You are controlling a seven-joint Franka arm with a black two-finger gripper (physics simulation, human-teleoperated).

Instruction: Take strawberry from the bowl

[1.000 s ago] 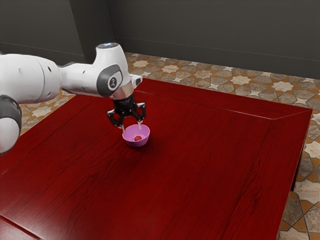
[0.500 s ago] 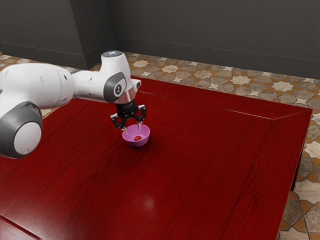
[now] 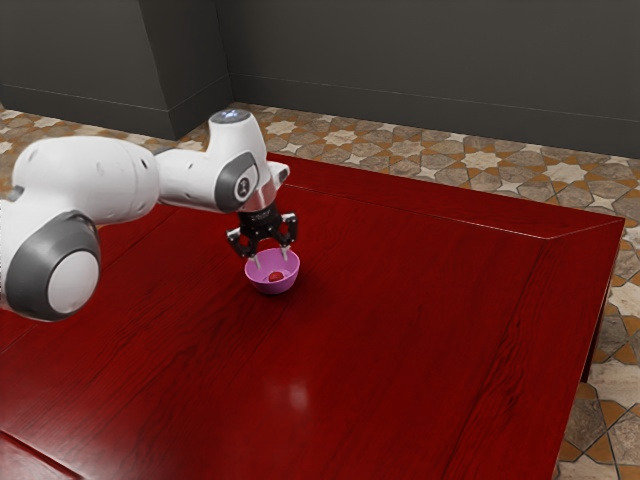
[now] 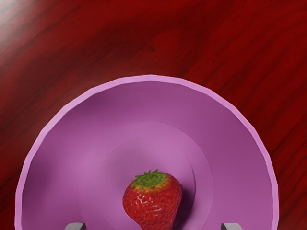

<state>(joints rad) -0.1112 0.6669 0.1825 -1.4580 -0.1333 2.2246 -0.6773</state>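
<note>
The strawberry (image 4: 152,199) lies at the bottom of the pink bowl (image 4: 230,139). Over it hangs the gripper (image 3: 272,258), empty, fingers spread well apart. In the exterior view, the white arm (image 3: 190,178) reaches in from the bowl's ten o'clock, above the red table (image 3: 400,330).

Glossy wooden table (image 3: 420,340), smooth bowl (image 4: 230,143)

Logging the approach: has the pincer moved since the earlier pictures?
Yes: the pincer has shifted toward the exterior view's right and somewhat down, judged against the bowl, which sits where it did.
</note>
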